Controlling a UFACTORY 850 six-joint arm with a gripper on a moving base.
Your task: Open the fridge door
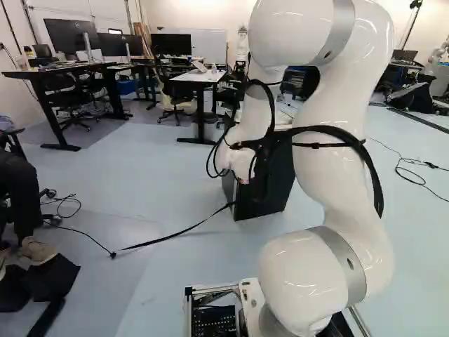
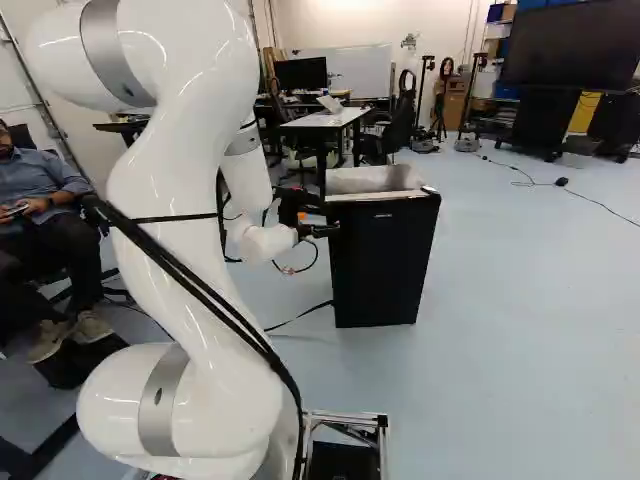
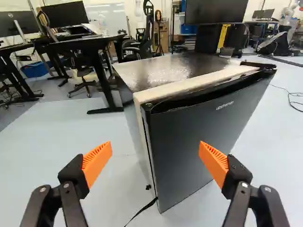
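"How does the gripper (image 3: 155,149) stand?"

"Spread wide, its orange pads (image 3: 97,163) well apart, nothing pinched."

"And the door (image 3: 203,142)?"

"Shut on the fridge (image 3: 163,71), ahead of the gripper and to its right in the right base view. Its left edge (image 3: 154,163) runs upright, nearest us, ahead of the space between the pads."

"Pull there?"

"I'd say so. The black piece at the far top corner (image 3: 258,65) looks like the hinge, so one finger should hook behind that near edge."

White arm (image 1: 337,98) — grey bands (image 1: 345,261), black cables (image 1: 379,200) — black tool (image 2: 322,230), ridged orange pads (image 3: 97,163).
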